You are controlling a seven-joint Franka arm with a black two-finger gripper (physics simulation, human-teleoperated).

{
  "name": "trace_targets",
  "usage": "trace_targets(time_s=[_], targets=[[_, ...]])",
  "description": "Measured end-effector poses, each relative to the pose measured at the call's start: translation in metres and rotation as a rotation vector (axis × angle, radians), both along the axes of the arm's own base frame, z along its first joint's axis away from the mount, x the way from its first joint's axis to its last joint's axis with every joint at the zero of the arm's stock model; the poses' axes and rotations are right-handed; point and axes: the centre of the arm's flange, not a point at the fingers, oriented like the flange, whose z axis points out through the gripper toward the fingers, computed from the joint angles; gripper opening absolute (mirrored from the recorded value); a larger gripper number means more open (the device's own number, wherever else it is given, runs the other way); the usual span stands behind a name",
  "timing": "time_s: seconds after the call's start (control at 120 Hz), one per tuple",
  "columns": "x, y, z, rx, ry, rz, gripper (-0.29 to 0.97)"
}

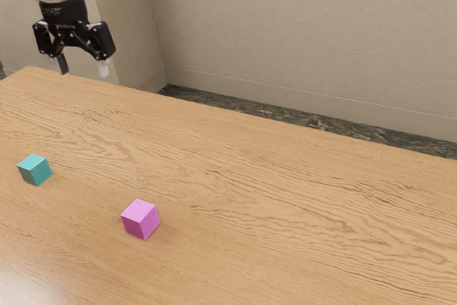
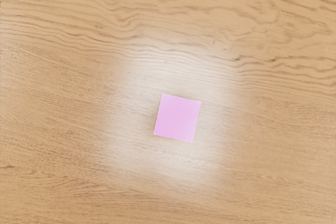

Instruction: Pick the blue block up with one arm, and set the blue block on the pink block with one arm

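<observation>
- Gripper [image 1: 83, 68] hangs high over the table [image 1: 300, 205], approx 11 o'clock in the exterior view; fingers spread wide, nothing betw. them.
- Blue block [image 1: 34, 169] (reads teal) sits on the wood at approx 10 o'clock from the pink block [image 1: 141, 218], well apart.
- Risk: the wrist cam looks straight down on the pink block [image 2: 177, 118], not the blue one. A descent from here would likely grab the wrong cube.
- Risk: both cubes sit rotated. W/o matching wrist yaw, fingers may catch corners & spin the block away.
- Risk: an off-centre release on the pink top could tip the blue block off.
</observation>
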Motion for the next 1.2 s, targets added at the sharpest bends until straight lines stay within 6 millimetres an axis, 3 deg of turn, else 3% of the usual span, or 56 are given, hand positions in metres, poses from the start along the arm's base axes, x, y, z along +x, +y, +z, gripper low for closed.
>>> trace_targets(time_s=[0.217, 0.242, 0.292, 0.325, 0.383, 0.467, 0.533, 0.617, 0.692, 0.792, 0.858, 0.908, 1.017, 1.2], targets=[[0.001, 0.001, 0.004, -0.003, -0.018, 0.004, 0.68], [-0.003, 0.000, 0.032, 0.001, -0.071, 0.001, 0.68], [-0.026, -0.011, 0.118, 0.017, -0.230, -0.019, 0.68], [-0.042, -0.022, 0.149, 0.026, -0.276, -0.039, 0.68], [-0.056, -0.039, 0.168, 0.035, -0.287, -0.070, 0.68], [-0.059, -0.041, 0.164, 0.063, -0.244, -0.072, 0.68], [-0.034, -0.035, 0.137, 0.103, -0.161, -0.058, 0.68], [0.018, -0.025, 0.082, 0.126, -0.033, -0.046, 0.68], [0.072, -0.009, 0.001, 0.131, 0.084, -0.046, 0.68], [0.126, 0.050, -0.101, 0.117, 0.130, -0.007, 0.68], [0.152, 0.070, -0.146, 0.109, 0.116, -0.009, 0.68], [0.161, 0.082, -0.159, 0.109, 0.085, -0.010, 0.68], [0.174, 0.108, -0.166, 0.118, 0.003, -0.002, 0.68], [0.191, 0.095, -0.157, 0.053, -0.105, -0.031, 0.68]])
